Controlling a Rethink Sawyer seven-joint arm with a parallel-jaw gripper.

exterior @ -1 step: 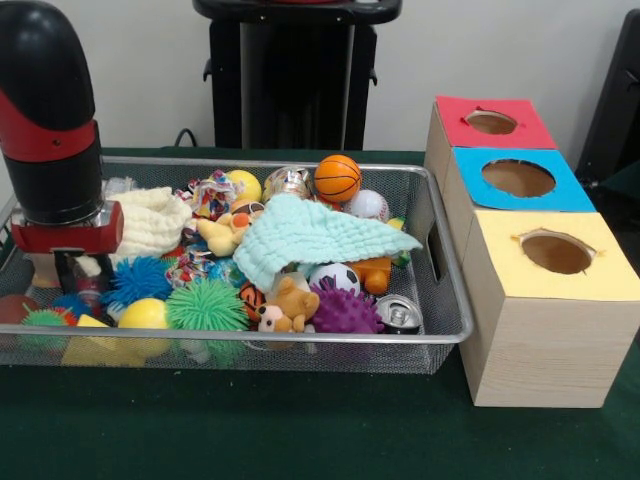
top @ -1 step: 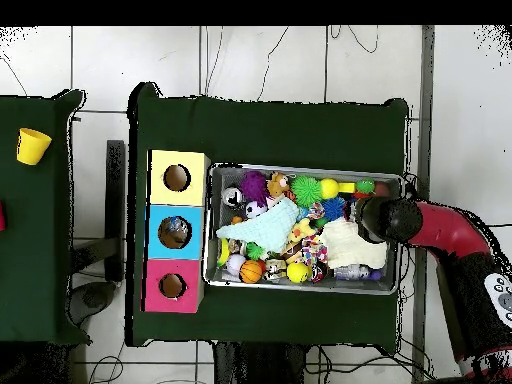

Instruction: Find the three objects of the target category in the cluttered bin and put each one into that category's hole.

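- We see the claw [exterior @ -1 step: 80,275] lowered into the left end of the wire bin [exterior @ -1 step: 440,335] in the front view, its tips buried among the toys beside the cream cloth [exterior @ -1 step: 150,222].
- The claw is partly spread, but we cannot tell whether it holds anything; the clutter hides its tips in both views.
- The target category is not stated. Candidates lie all over the bin: the orange basketball [exterior @ -1 step: 337,177] at the far side, the soccer ball [exterior @ -1 step: 334,277] and the purple spiky ball [exterior @ -1 step: 345,312] near the middle front, the green spiky ball [exterior @ -1 step: 206,304] and the blue spiky ball [exterior @ -1 step: 138,279] just beside the claw.
- The mint cloth [exterior @ -1 step: 310,235] drapes over the centre of the pile and, we judge, may hide further targets.
- The three holes stand right of the bin on the bench [exterior @ -1 step: 300,430]: the red box [exterior @ -1 step: 452,118] farthest, the blue box [exterior @ -1 step: 465,190] between, the yellow box [exterior @ -1 step: 600,285] nearest.
- Risks, in our judgement: a grasp in this crowd may pinch the cream cloth or a neighbouring toy along with the target; soft spiky balls may slip free during the long carry across the bin; a lift may snag on the wire rim.
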